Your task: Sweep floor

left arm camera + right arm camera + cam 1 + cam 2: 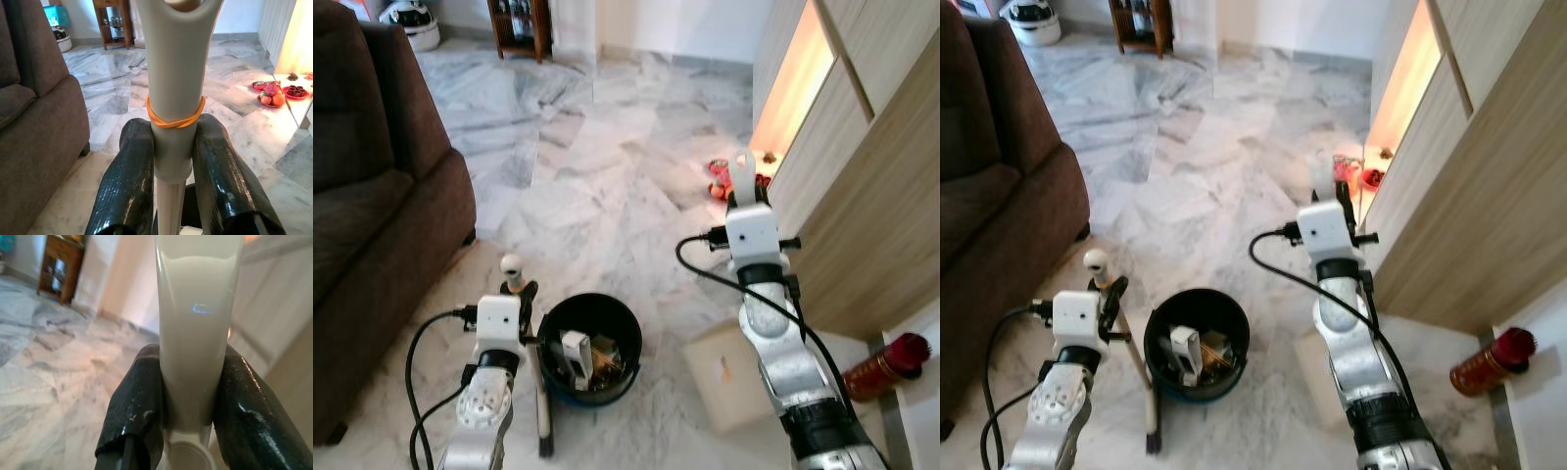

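Two grippers each clamp a handle: left gripper [168,183] grips the broom handle [173,98] beside the black bin [592,348] at 6 o'clock; right gripper [188,404] pinches a white handle [195,323], its lower end hidden.

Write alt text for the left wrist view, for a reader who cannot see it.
Two black fingers of the left gripper clamp a pale grey broom handle that has an orange rubber band wound round it. Behind lie a grey marble floor, a brown sofa and red plates of fruit.
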